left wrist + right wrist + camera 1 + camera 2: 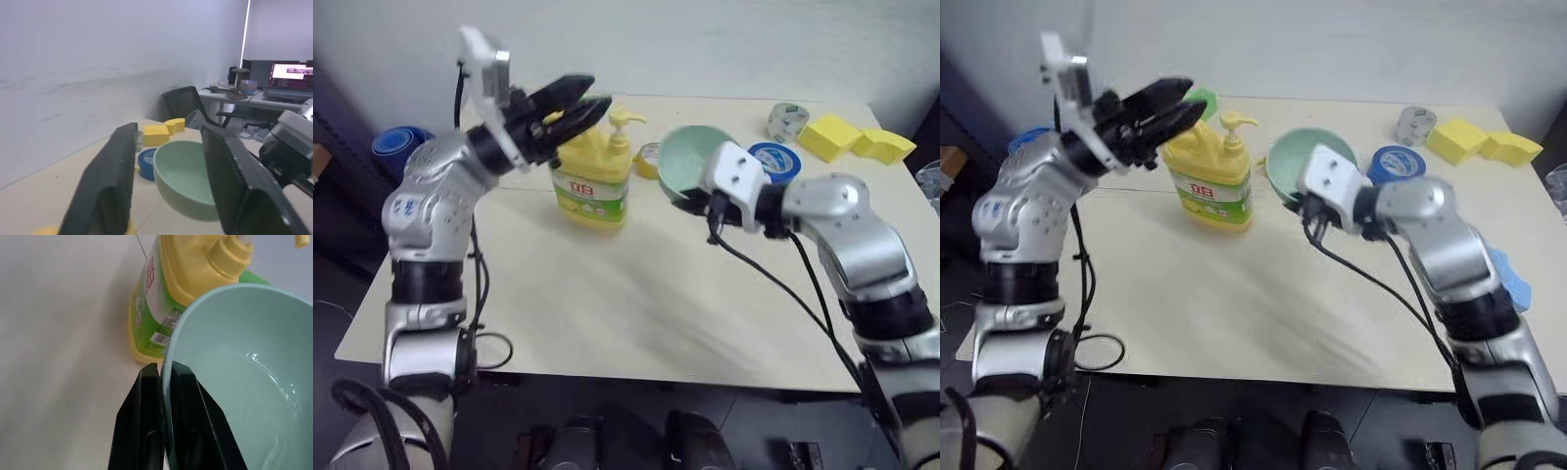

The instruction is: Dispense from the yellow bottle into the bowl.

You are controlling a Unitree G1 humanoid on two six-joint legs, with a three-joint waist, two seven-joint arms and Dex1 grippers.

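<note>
The yellow bottle [592, 181] stands upright on the pale table [607, 294], its pump nozzle [625, 119] pointing right. My left gripper [578, 101] hovers open just over the bottle's handle and top. Its fingers [112, 186] are apart with nothing between them. The mint-green bowl [690, 162] hangs tilted in the air just right of the nozzle. My right gripper [164, 377] is shut on the bowl's near rim, one finger inside and one outside. The bowl's inside [244, 357] looks wet.
Behind the bowl lie a blue tape ring [773, 160], a small yellow tape roll [648, 159] and a white tape roll [787, 120]. Two yellow sponge blocks [830, 135] sit at the far right corner. A light-blue sponge [1513, 279] lies by the right edge.
</note>
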